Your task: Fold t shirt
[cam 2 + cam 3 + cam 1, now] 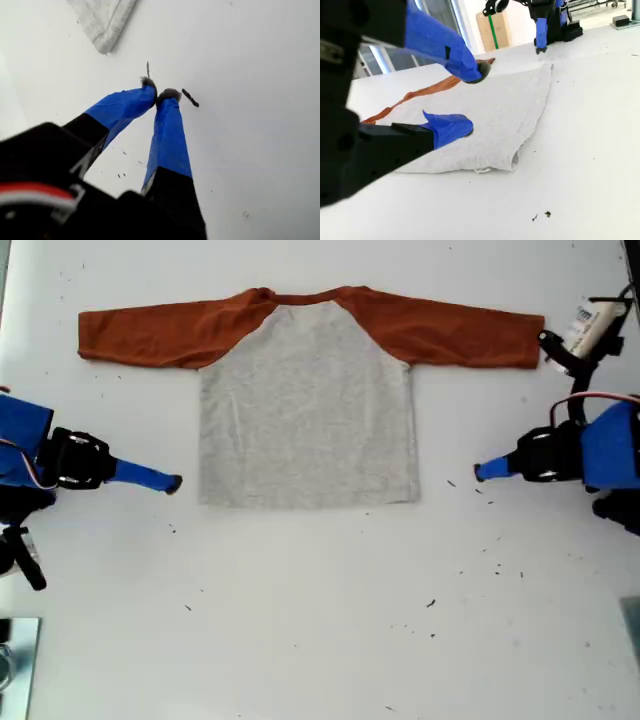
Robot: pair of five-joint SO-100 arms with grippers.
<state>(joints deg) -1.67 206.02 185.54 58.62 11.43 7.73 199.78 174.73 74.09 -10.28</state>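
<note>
The t shirt [305, 410] lies flat on the white table, grey body toward the near edge and both rust-orange sleeves [160, 335] stretched out sideways. My first gripper [480, 472] rests at the exterior view's right, a short way off the hem corner. In the first wrist view it [159, 94] is shut with nothing between its tips, and the shirt corner [102, 20] lies ahead. My second gripper [172, 483] sits at the exterior view's left, close to the other hem corner. In the second wrist view it [470, 102] is open over the grey fabric [505, 110].
Small dark specks [431, 603] dot the white table [320, 640]. A metal object [15, 660] sits at the exterior view's bottom left corner. A white cylindrical part [590, 325] sticks out at the exterior view's upper right. A cardboard box [495, 27] stands beyond the table.
</note>
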